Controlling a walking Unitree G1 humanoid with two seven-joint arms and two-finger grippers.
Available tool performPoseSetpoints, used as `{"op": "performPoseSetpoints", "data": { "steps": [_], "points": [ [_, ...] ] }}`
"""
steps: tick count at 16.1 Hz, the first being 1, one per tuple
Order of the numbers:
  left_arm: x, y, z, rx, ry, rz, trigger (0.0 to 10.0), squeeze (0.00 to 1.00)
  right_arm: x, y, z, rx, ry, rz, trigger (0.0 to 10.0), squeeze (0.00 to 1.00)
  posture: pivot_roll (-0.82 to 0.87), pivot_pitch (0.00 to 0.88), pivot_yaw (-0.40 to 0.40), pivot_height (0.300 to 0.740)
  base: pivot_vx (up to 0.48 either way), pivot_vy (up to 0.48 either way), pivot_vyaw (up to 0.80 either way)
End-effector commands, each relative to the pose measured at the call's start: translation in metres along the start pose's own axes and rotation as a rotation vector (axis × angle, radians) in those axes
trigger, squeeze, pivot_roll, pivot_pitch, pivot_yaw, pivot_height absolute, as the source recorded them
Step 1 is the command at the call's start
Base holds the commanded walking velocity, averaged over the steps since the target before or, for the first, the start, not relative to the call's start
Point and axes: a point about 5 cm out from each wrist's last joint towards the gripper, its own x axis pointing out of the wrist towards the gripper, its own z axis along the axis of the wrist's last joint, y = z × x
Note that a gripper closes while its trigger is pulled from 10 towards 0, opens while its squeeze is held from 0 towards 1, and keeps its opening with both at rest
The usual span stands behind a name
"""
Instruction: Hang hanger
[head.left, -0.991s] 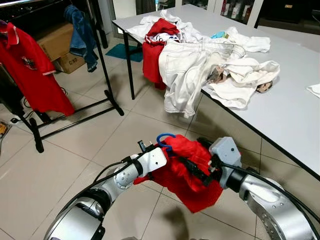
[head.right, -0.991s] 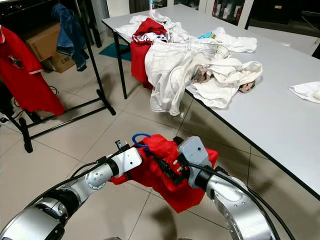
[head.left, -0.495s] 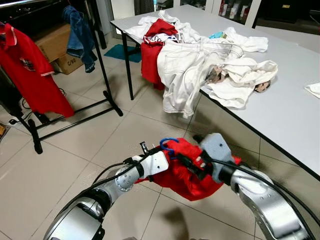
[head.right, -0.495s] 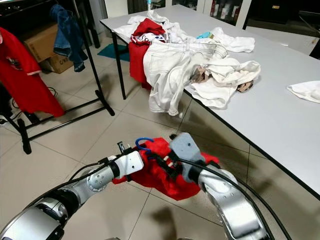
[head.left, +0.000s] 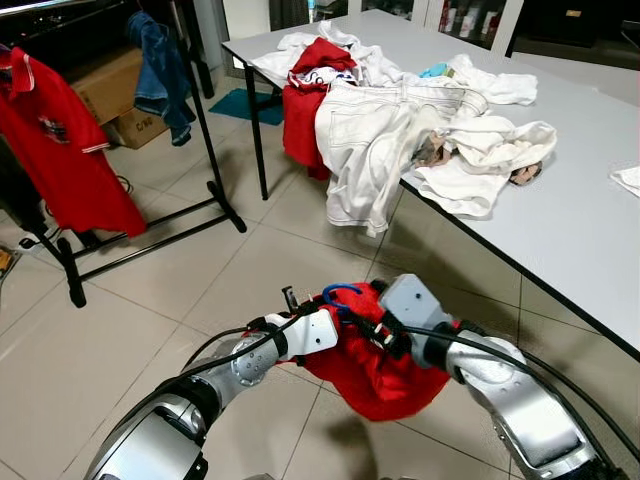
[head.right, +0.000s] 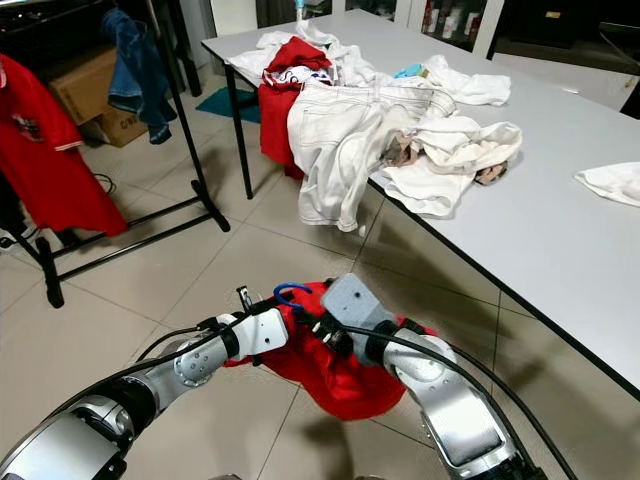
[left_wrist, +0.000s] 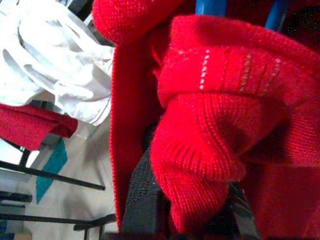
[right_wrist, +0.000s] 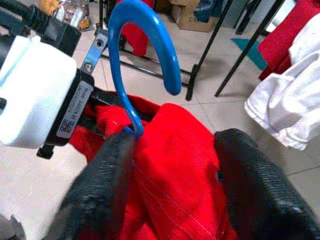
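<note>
Two grippers meet low over the tiled floor, both busy with one red sweater (head.left: 375, 360) bunched on a blue hanger (right_wrist: 142, 65). From its wrist camera, the left gripper (left_wrist: 195, 210) has its black fingers pinched on a thick fold of red knit, the hanger's blue bars just beyond. The right gripper (right_wrist: 172, 190) has its fingers spread to either side of the sweater's neck, one pad touching the base of the hook, nothing clamped. The hook itself curls up clear of the cloth, between the two wrists. Off to the robot's left stands the black clothes rack (head.left: 205, 150), well apart, with a red polo shirt (head.left: 60, 130) already on it. My advice: get a firm hold at the hook's base first, keep that hook upright, then carry it to the rail without letting the knit slide off.
</note>
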Motion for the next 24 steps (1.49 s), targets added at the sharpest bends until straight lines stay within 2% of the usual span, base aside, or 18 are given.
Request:
{"op": "performPoseSetpoints", "data": {
  "steps": [1,2,8,14,15,16,17,19,24],
  "points": [
    [0.002,0.009,0.005,0.027,-0.035,0.029,10.0,0.0,0.002,-0.001,0.004,-0.009,-0.014,0.014,2.0,0.0,-0.17,0.0,0.056,0.74,0.0,0.0,0.0],
    [0.002,0.009,0.005,0.032,-0.034,0.029,10.0,0.0,0.003,0.001,0.001,0.016,-0.007,0.033,0.0,0.0,-0.17,0.0,0.053,0.74,0.0,0.0,0.0],
    [0.002,0.007,0.005,0.043,-0.034,0.027,10.0,0.0,-0.001,0.001,0.007,0.123,-0.076,0.067,0.0,0.0,-0.17,0.0,0.05,0.74,0.0,0.0,0.0],
    [0.002,0.008,0.005,0.052,-0.035,0.028,10.0,0.0,-0.003,0.004,0.0,0.165,-0.044,0.098,0.0,0.0,-0.17,0.0,0.054,0.74,0.0,0.0,0.0],
    [0.002,0.009,0.005,0.057,-0.036,0.029,10.0,0.0,-0.001,0.003,-0.003,0.161,-0.016,0.08,2.7,0.0,-0.17,0.0,0.054,0.74,0.0,0.0,0.0],
    [0.002,0.009,0.005,0.058,-0.036,0.029,10.0,0.0,-0.001,0.003,-0.003,0.163,-0.009,0.074,10.0,0.0,-0.17,0.0,0.053,0.74,0.0,0.0,0.0],
    [0.002,0.009,0.005,0.063,-0.036,0.03,10.0,0.0,0.001,0.003,-0.007,0.187,0.012,0.063,10.0,1.0,-0.17,0.0,0.052,0.74,0.0,0.0,0.0],
    [0.002,0.009,0.005,0.065,-0.036,0.032,10.0,0.0,0.002,0.005,-0.007,0.208,0.012,0.078,10.0,1.0,-0.17,0.0,0.052,0.74,0.0,0.0,0.0],
    [0.001,0.009,0.004,0.07,-0.035,0.034,10.0,0.0,0.003,0.001,-0.003,0.195,0.018,0.056,10.0,1.0,-0.16,0.0,0.051,0.74,0.0,0.0,0.0]
  ]
}}
